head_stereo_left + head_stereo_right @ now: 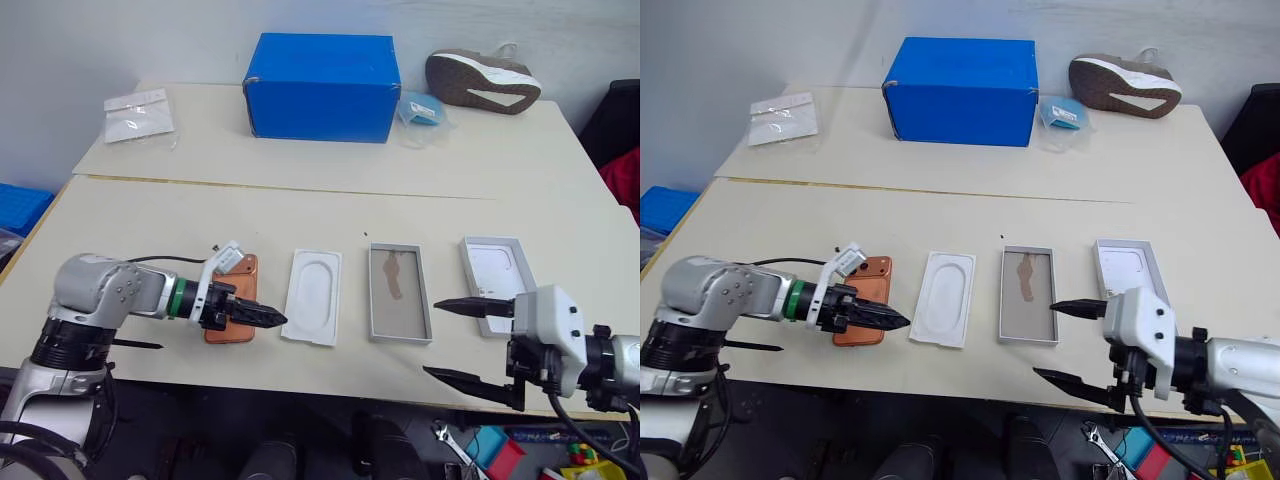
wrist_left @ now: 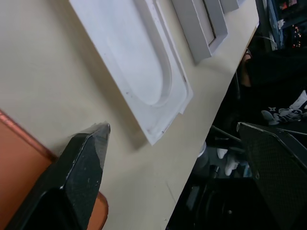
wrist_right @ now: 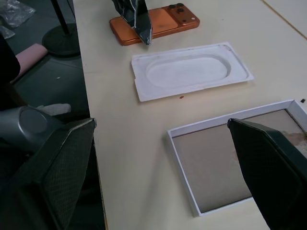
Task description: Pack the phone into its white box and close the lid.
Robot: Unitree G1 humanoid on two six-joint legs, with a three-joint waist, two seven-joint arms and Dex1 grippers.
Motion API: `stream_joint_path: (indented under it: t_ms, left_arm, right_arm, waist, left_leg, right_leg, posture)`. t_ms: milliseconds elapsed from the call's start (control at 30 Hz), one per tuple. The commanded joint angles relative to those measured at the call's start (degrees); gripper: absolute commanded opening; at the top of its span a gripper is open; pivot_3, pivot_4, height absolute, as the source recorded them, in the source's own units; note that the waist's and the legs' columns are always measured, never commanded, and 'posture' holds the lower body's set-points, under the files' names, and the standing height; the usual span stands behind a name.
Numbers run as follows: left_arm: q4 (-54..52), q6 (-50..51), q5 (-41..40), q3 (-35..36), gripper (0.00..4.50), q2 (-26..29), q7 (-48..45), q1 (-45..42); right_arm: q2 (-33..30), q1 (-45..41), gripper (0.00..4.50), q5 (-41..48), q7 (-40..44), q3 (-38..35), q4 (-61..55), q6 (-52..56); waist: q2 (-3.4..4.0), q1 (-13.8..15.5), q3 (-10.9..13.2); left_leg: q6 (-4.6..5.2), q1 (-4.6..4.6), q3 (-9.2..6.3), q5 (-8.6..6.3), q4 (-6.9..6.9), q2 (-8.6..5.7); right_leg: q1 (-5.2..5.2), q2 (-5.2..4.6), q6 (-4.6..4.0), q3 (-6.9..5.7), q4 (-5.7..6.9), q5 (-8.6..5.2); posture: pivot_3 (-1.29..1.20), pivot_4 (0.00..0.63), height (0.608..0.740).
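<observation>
Overhead, both jaws gape empty above a beige table (image 1: 300, 215) by a pale wall (image 1: 150, 40).

The left gripper (image 1: 262, 316) hides part of the phone (image 1: 238, 280); the lid's (image 1: 494, 268) near end sits behind the right gripper (image 1: 452, 340).

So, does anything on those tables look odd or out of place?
Yes: a brown, white-soled shoe lies sole-up on the far table beside the big blue cardboard carton, an odd neighbour for phone packaging. The shallow white box has a dark smudge on its brownish floor.
</observation>
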Motion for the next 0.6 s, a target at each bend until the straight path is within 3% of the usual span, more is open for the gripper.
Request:
stream_joint_path:
  t_ms: [33, 100, 333, 433, 600]
  left_arm:
    - [3.6, 0.8, 1.4, -0.3, 3.89, -2.5, 1.6, -1.8]
    - [5.4, 1.4, 1.9, -1.0, 3.28, -3.6, 1.7, -2.5]
    - [7.5, 0.0, 3.8, -4.0, 3.28, -5.6, 1.5, -2.6]
    - [8.1, -0.4, 4.1, -3.7, 2.74, -6.5, 1.7, -2.1]
    - [9.9, -0.9, 5.1, -1.6, 1.09, -9.1, 3.5, -0.4]
  right_arm:
    - [0.8, -0.1, 4.5, -0.3, -0.7, 0.3, -1.7, -1.9]
    - [1.0, 0.3, 4.5, -0.5, -1.0, 0.4, -1.7, -2.4]
    - [1.7, 2.4, 4.5, -1.4, -1.2, 0.2, -1.5, -3.9]
    - [1.8, 2.8, 4.5, -1.6, -1.3, 0.2, -1.5, -4.2]
    - [2.0, 3.1, 4.5, -2.1, -1.4, 0.5, -1.2, -4.7]
  waist:
    - [-0.02, 0.0, 0.0]
    - [-0.05, 0.0, 0.0]
    - [-0.08, 0.1, 0.0]
    - [-0.09, 0.4, 0.0]
    - [-0.1, 1.0, 0.0]
  left_leg:
    - [-0.01, 0.0, -0.01, 0.01, 0.01, 0.0]
    - [-0.04, -0.01, -0.02, 0.03, 0.01, 0.0]
    - [-0.05, 0.02, -0.03, 0.06, 0.02, -0.03]
    - [-0.04, 0.02, -0.05, 0.07, 0.04, -0.06]
    - [-0.04, 0.01, -0.05, 0.07, 0.04, -0.07]
  right_leg:
    - [0.0, 0.0, 0.0, -0.01, 0.02, 0.0]
    - [-0.01, 0.0, 0.0, -0.03, 0.02, 0.0]
    - [0.02, -0.03, 0.0, -0.02, 0.05, 0.0]
    - [0.02, -0.06, 0.0, -0.03, 0.06, 0.0]
    - [0.02, -0.06, 0.0, -0.03, 0.04, 0.0]
  posture:
    - [0.0, 0.15, 0.74]
    - [0.0, 0.15, 0.74]
    - [0.0, 0.15, 0.74]
    - [0.0, 0.15, 0.74]
    - [0.0, 0.15, 0.74]
